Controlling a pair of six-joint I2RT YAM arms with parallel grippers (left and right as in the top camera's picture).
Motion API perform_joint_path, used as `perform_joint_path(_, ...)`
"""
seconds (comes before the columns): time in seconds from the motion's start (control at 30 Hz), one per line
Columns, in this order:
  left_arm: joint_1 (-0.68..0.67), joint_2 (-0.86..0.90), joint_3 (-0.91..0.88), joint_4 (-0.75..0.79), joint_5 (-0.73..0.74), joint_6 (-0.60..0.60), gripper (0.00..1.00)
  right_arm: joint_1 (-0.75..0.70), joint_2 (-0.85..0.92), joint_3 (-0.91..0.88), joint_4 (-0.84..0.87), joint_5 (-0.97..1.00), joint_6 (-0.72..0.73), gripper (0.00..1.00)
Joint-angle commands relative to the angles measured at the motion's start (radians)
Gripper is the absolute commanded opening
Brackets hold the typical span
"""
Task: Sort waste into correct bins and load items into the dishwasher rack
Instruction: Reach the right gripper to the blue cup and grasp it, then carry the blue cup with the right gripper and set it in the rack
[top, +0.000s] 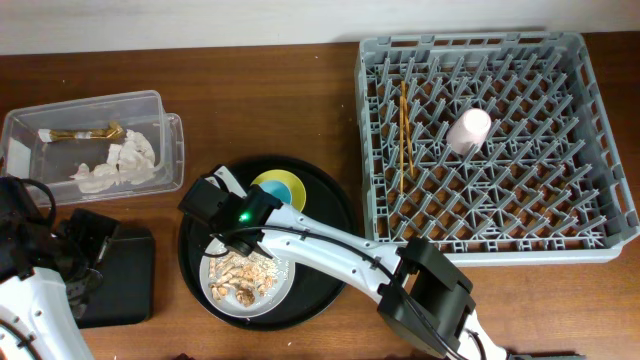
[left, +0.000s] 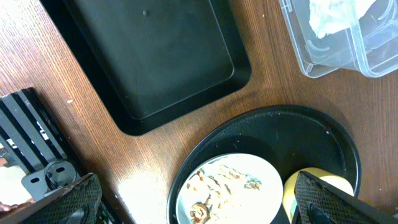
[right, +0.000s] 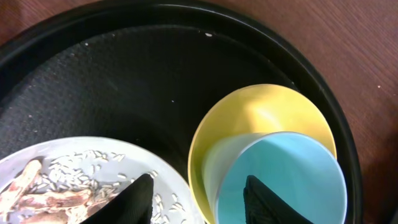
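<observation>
The grey dishwasher rack (top: 590, 215) holds the pink cup (top: 468, 130) and the chopsticks (top: 405, 130). The light-blue cup (right: 283, 180) sits inside the yellow bowl (right: 261, 106), next to the white plate (right: 74, 165) with food scraps (right: 37, 193) and rice. My right gripper (right: 199, 199) is open low over them, one finger over the plate and one inside the cup. My left gripper (left: 199, 208) is open and empty, high above the shallow black tray. The clear tub (top: 90, 140) holds white napkins (top: 120, 165) and the brown wrapper (top: 80, 133). The shallow black tray (left: 155, 56) is bare.
The plate, bowl and cup stand on a large round black tray (top: 325, 275) at the table's middle front. My right arm (top: 340, 250) crosses this tray from the lower right. The rack fills the right side.
</observation>
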Motion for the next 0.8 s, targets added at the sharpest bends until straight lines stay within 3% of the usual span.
perform_joint_path(0.0, 0.002, -0.002, 0.005, 0.002, 0.000, -0.006, 0.99, -0.040, 0.011, -0.029, -0.009, -0.003, 0.037, 0.37)
perform_joint_path(0.1, 0.002, -0.002, 0.005, 0.002, 0.001, -0.006, 0.99, -0.053, 0.011, -0.029, -0.008, -0.073, 0.040, 0.30)
perform_joint_path(0.23, 0.002, -0.002, 0.005, 0.002, 0.000, -0.005, 0.99, -0.052, 0.007, -0.025, -0.010, -0.095, 0.092, 0.04)
perform_joint_path(0.33, 0.002, -0.002, 0.005, 0.002, 0.001, -0.005, 0.99, -0.061, -0.018, 0.048, -0.060, -0.094, 0.092, 0.04)
perform_joint_path(0.43, 0.002, -0.002, 0.005, 0.002, 0.000, -0.006, 0.99, -0.143, -0.086, 0.219, -0.233, -0.101, 0.126, 0.04)
perform_joint_path(0.57, 0.002, -0.002, 0.005, 0.002, 0.000, -0.006, 0.99, -0.403, -0.195, 0.394, -0.420, -0.313, 0.125, 0.04)
perform_joint_path(0.7, 0.002, -0.002, 0.005, 0.002, 0.000, -0.006, 0.99, -0.917, -0.233, 0.387, -0.576, -0.883, -0.053, 0.04)
perform_joint_path(0.77, 0.002, -0.002, 0.005, 0.002, 0.000, -0.006, 0.99, -1.117, -0.232, 0.327, -0.644, -1.014, -0.132, 0.04)
